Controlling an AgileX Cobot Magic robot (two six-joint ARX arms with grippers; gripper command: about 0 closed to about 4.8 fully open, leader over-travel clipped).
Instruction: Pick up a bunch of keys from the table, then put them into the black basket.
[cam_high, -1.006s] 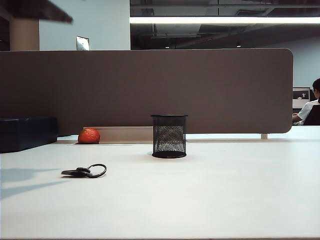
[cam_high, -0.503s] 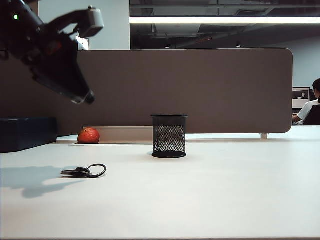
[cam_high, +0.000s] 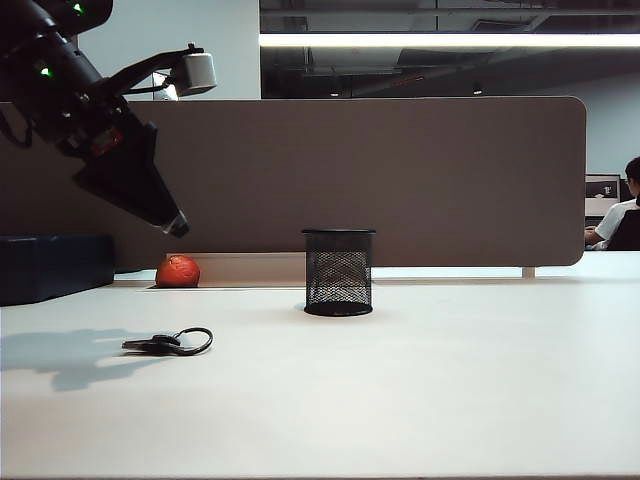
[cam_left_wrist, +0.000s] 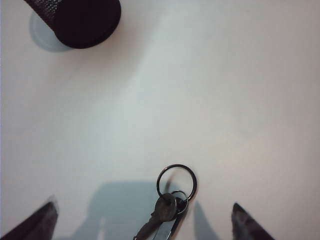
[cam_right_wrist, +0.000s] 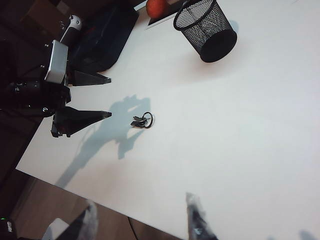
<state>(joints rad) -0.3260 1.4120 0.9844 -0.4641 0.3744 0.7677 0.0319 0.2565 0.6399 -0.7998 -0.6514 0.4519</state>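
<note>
Bunch of keys (cam_left_wrist: 167, 205) flat on table (cam_high: 420, 390), below and between spread left gripper (cam_high: 172, 224) fingertips, untouched; right gripper (cam_right_wrist: 142, 220) spread, well apart.

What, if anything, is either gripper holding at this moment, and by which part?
Nothing is held. The left gripper hangs open above the bunch of keys, which lies on the table. The right gripper is open and empty too.
</note>
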